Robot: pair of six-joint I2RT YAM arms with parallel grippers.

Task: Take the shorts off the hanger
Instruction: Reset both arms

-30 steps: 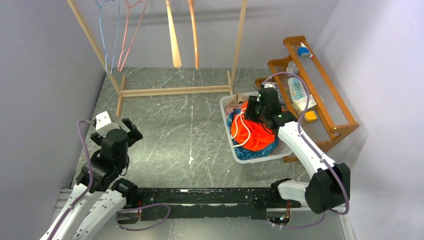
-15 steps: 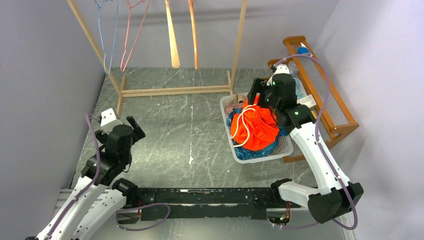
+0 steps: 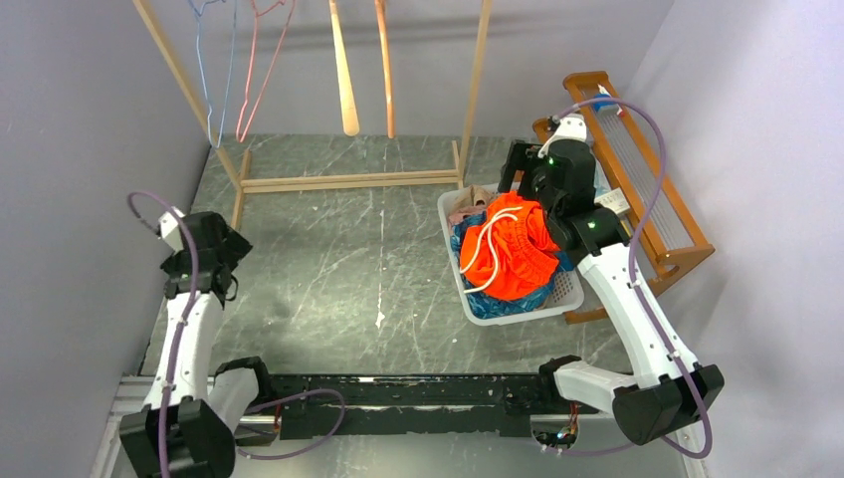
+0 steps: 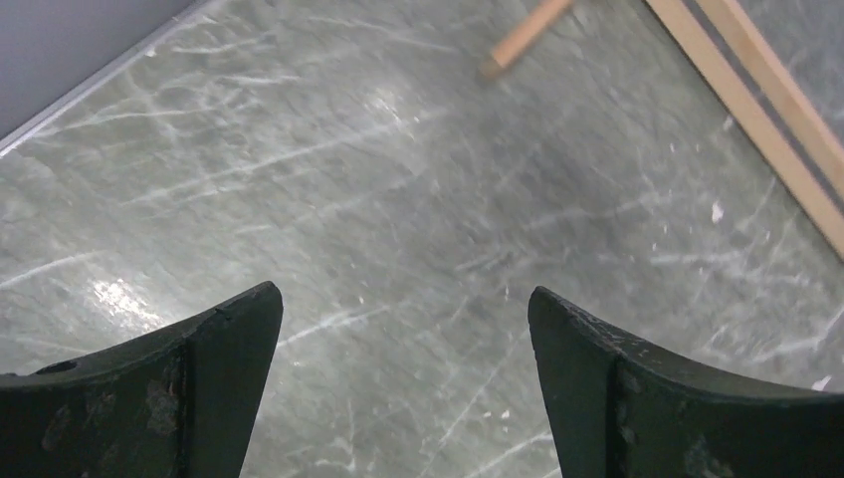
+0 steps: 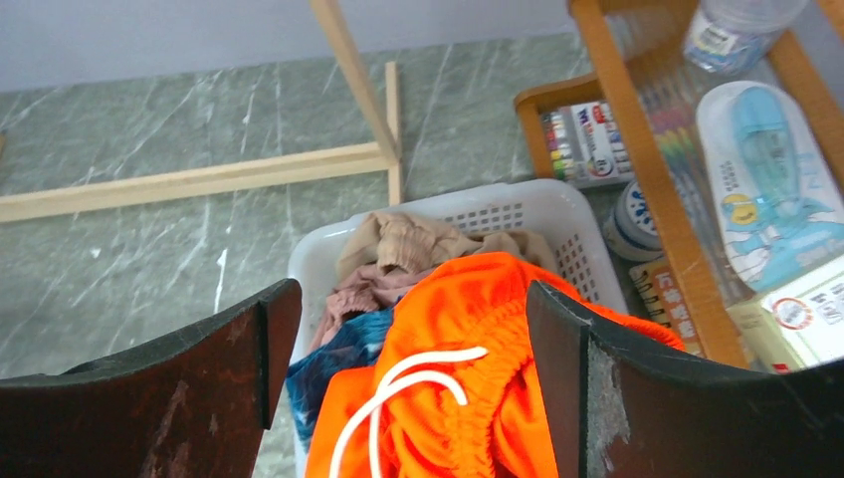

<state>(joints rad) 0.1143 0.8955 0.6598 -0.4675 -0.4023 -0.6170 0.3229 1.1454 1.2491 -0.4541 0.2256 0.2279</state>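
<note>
The bright orange shorts with a white cord lie on top of a pile in the white basket. The wrist view shows them too, with the blue patterned pair, the dusty pink pair and the tan pair under and behind them. The hangers on the rack hang bare: blue wire, pink wire and two wooden ones. My right gripper is open and empty above the basket's far end. My left gripper is open and empty over bare floor at the left.
The wooden rack's base bar runs across the far floor, one upright post close to the basket. A wooden shelf with a bottle, markers and small boxes stands right of the basket. Grey walls close in on the left and right.
My right gripper has lifted off the pile and drawn back toward the basket's far end, and the orange shorts stay on top. My left arm has swung left toward the wall.
</note>
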